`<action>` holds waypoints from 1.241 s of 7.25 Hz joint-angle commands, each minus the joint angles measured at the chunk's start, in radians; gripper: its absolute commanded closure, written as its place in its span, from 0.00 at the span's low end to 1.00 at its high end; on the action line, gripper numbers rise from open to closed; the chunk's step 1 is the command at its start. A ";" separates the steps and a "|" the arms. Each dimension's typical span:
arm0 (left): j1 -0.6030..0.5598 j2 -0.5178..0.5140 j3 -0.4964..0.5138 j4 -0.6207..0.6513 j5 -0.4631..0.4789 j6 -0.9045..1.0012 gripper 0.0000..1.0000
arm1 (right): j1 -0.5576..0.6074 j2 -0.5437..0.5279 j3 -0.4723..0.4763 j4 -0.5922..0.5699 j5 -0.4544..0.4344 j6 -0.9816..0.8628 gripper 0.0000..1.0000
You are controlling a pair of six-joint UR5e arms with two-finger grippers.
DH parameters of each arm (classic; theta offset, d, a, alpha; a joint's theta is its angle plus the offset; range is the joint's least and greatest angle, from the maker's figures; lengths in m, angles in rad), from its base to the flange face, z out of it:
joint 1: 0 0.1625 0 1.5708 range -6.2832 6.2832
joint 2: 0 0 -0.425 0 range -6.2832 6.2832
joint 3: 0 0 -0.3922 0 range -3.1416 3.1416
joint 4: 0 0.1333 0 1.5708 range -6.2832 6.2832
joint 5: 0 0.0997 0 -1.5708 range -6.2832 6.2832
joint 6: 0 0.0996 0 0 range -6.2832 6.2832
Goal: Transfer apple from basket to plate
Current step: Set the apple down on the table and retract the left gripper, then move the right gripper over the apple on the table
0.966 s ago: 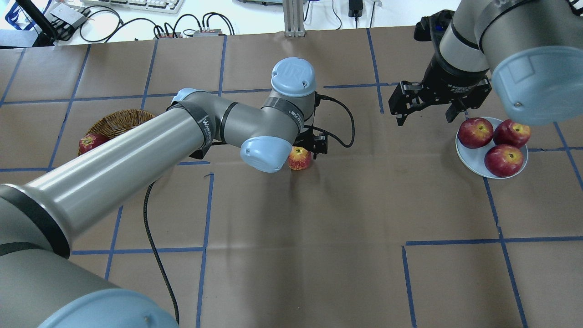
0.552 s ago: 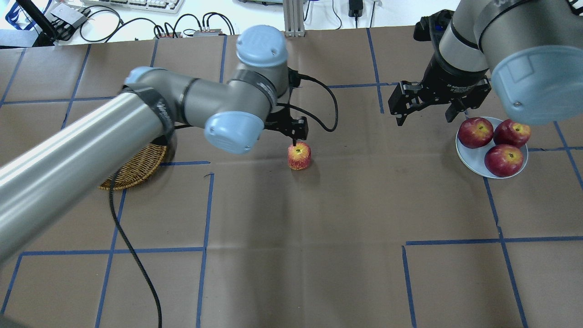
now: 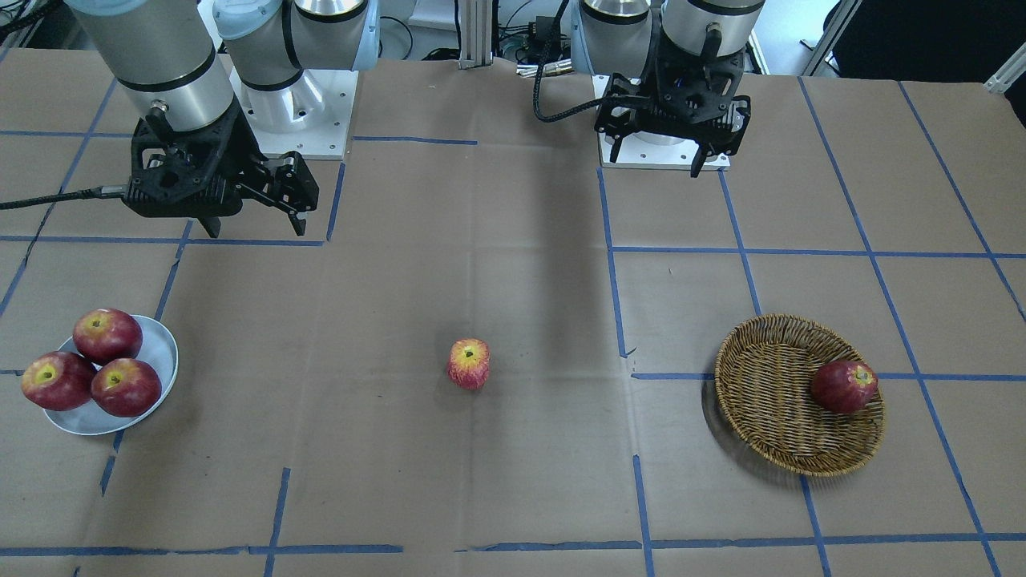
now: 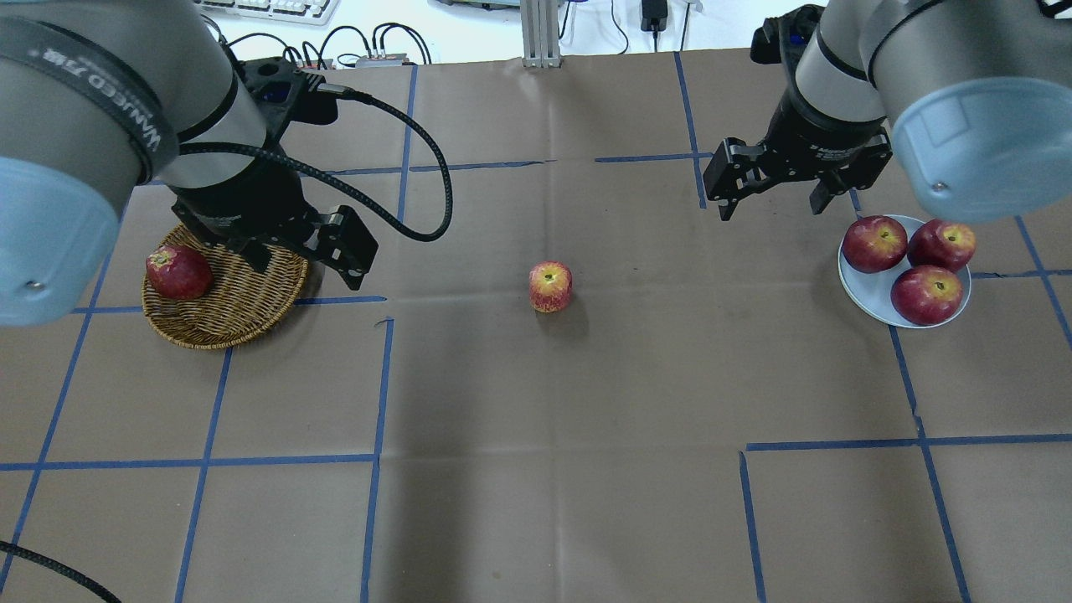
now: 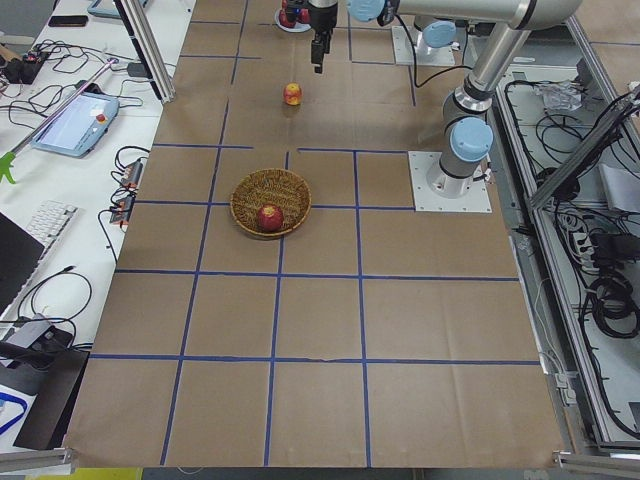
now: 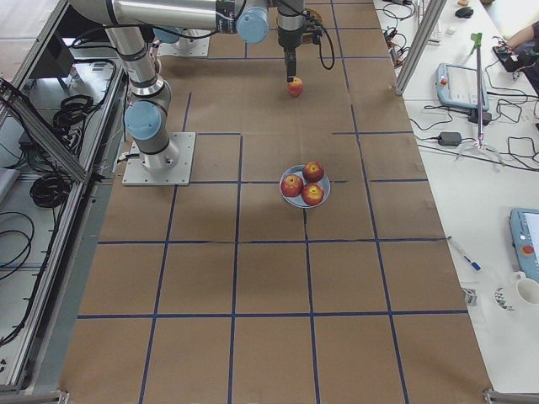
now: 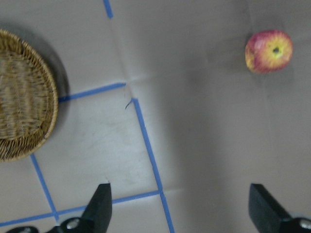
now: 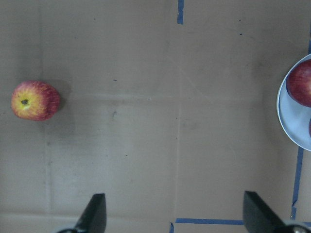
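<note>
- The blocky pinkish-red, yellow-streaked apple (image 4: 550, 286) stands stem hollow up on the brown paper-covered table (image 4: 586, 469), well apart from both grippers.
- It lies between the round woven wicker basket (image 4: 243, 322) and the smooth, pale bluish-white round plate (image 4: 867, 293).
- Left gripper (image 3: 656, 163): fingers spread, empty.
- Right gripper (image 4: 770, 209): fingers spread, empty.

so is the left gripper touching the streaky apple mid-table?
Apart. Overhead view shows the left gripper by the basket, with bare table between it and the apple.
</note>
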State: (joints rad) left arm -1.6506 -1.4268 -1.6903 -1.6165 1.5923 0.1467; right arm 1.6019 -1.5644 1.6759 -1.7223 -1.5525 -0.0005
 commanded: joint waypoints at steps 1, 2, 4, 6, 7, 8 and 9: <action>0.011 0.031 -0.025 -0.011 0.002 0.005 0.01 | 0.118 0.073 -0.037 -0.035 -0.003 0.141 0.00; 0.014 0.028 -0.025 -0.003 -0.001 0.004 0.01 | 0.180 0.128 -0.047 -0.089 -0.004 0.205 0.00; 0.017 0.025 -0.026 -0.006 0.003 0.005 0.01 | 0.262 0.235 -0.047 -0.239 -0.012 0.319 0.00; 0.018 0.022 -0.029 -0.003 0.000 0.005 0.01 | 0.311 0.352 -0.045 -0.383 -0.015 0.388 0.00; 0.018 0.022 -0.029 -0.006 0.000 0.005 0.01 | 0.329 0.415 -0.044 -0.455 -0.015 0.425 0.00; 0.018 0.022 -0.029 -0.005 0.000 0.005 0.01 | 0.338 0.458 -0.041 -0.501 -0.015 0.435 0.00; 0.018 0.022 -0.029 -0.006 0.000 0.005 0.01 | 0.348 0.501 -0.038 -0.555 -0.017 0.435 0.00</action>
State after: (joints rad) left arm -1.6322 -1.4051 -1.7195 -1.6220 1.5923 0.1519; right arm 1.9361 -1.1205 1.6347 -2.2099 -1.5680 0.4248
